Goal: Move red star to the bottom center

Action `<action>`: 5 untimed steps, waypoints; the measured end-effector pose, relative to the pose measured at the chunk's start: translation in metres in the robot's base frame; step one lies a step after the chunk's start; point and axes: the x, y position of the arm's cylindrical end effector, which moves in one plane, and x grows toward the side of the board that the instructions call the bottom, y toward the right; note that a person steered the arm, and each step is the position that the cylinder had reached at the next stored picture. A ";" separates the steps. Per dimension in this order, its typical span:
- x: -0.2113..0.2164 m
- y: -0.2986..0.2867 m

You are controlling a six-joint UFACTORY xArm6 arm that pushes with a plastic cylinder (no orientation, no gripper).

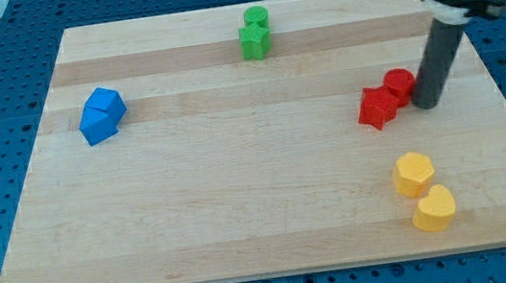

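The red star [376, 107] lies on the wooden board [242, 210] at the view's right, a little above mid-height. A red round block [400, 85] touches it on its upper right. My tip [426, 104] stands just to the right of the red round block, close to or touching it, and to the right of the red star. The dark rod rises from the tip toward the view's top right.
Two blue blocks [101, 115] sit together at the view's left. Two green blocks [255, 33] sit together at the top centre. A yellow hexagon block [414, 173] and a yellow heart-like block [433, 208] lie at the bottom right, below the red star.
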 end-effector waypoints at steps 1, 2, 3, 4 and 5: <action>0.000 -0.049; 0.005 -0.067; 0.004 -0.009; -0.001 -0.006; -0.001 -0.054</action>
